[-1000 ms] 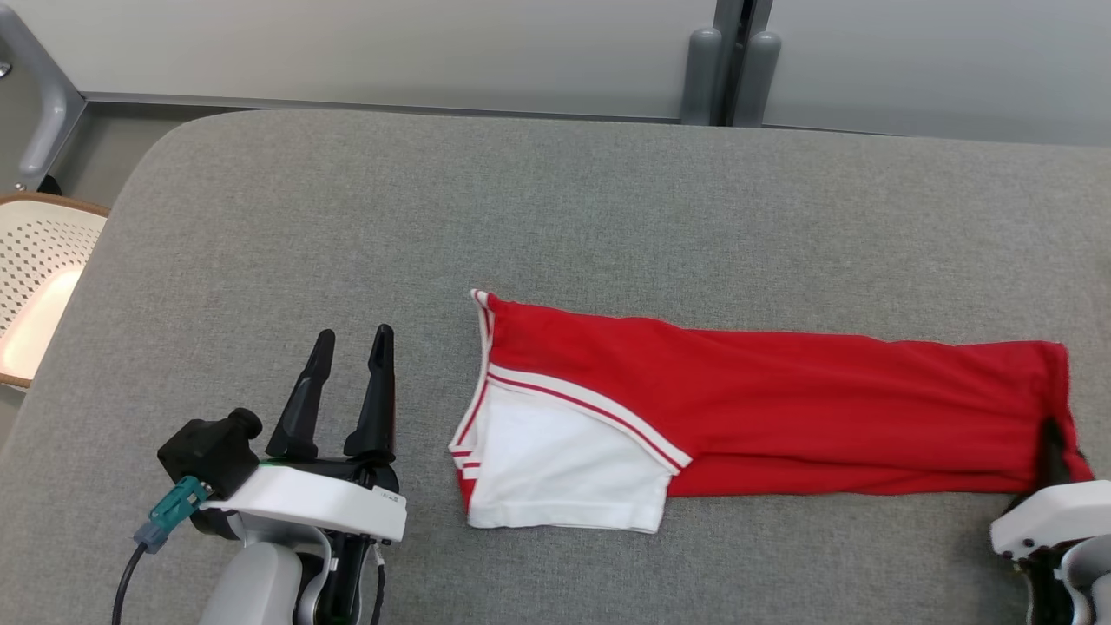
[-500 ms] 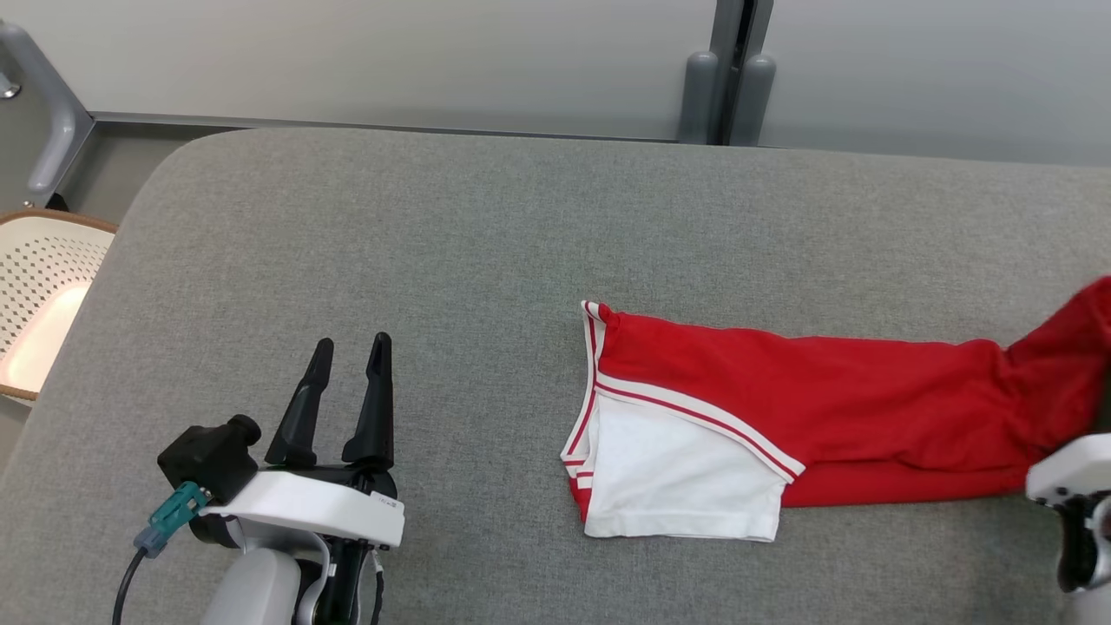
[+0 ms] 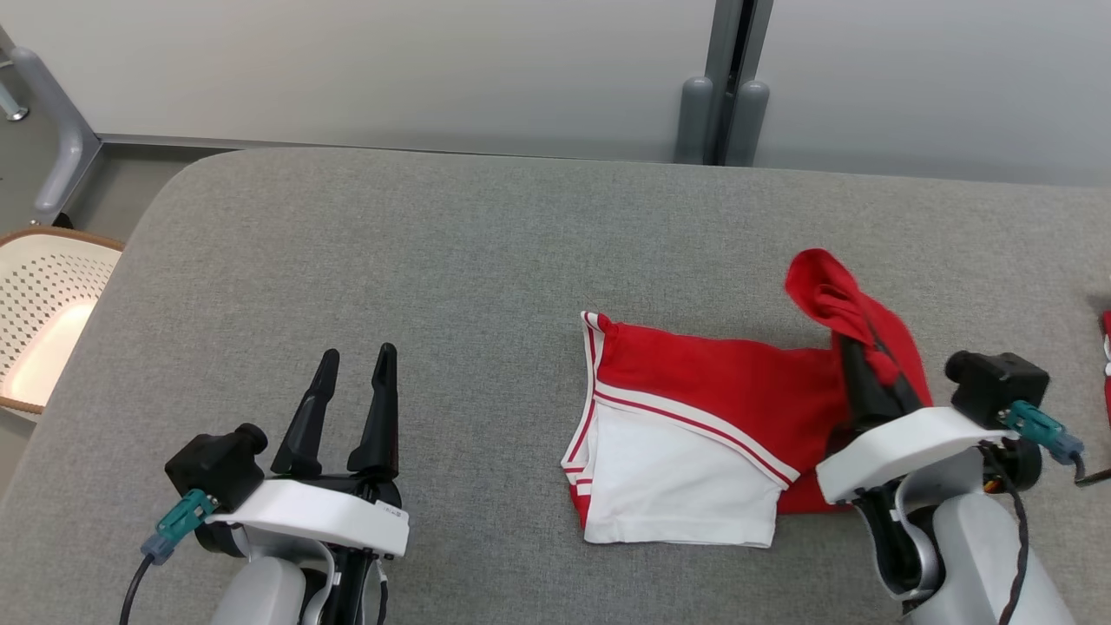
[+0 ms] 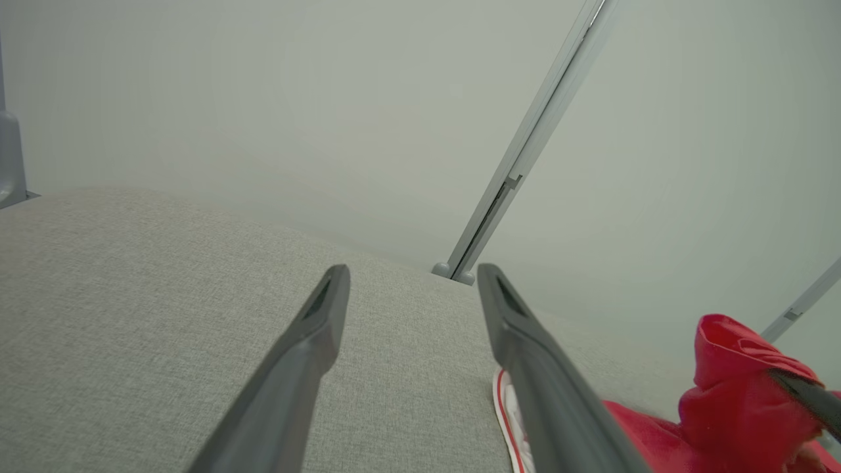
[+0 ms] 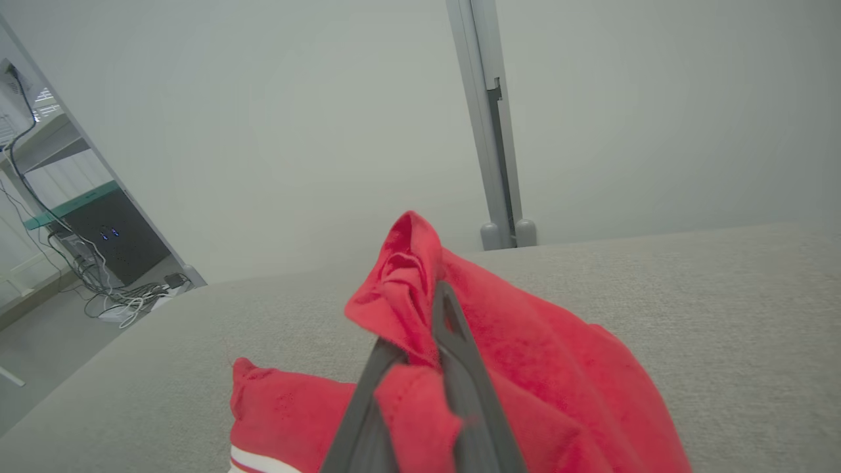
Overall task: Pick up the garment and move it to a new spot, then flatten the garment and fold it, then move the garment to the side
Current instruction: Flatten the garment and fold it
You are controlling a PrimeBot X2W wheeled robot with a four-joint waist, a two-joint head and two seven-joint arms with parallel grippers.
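**Right gripper pinched on the raised red end; left gripper spread and idle**

Nearest on the left, the left gripper (image 3: 358,351) is held well above the gray padded table (image 3: 364,234). Its two dark fingers are spread apart with nothing between them and point toward the far edge. Open gray surface lies on every side of it, out to the table's left edge and across to the garment.

Nearest on the right, the right gripper (image 3: 855,365) has its fingers together, clamped on the red end of the garment (image 3: 694,391). That end is lifted off the table and turned back toward the left. A bunch of red cloth stands up past the fingertips.

The rest of the garment lies flat, right of centre in the near half of the table. Its white panel (image 3: 668,473) is nearest, and a striped red-and-white trim (image 3: 592,382) runs along its left edge. At the far right border a small sliver of red cloth (image 3: 1107,347) shows; what it is cannot be told.

Beyond the garment a wide band of open table runs to the straight far edge, which rounds off at the far left corner. Past the left edge stands a white perforated basket (image 3: 35,286) with a brown rim. Behind the far edge rise pale wall panels with a gray post (image 3: 720,113) between them.
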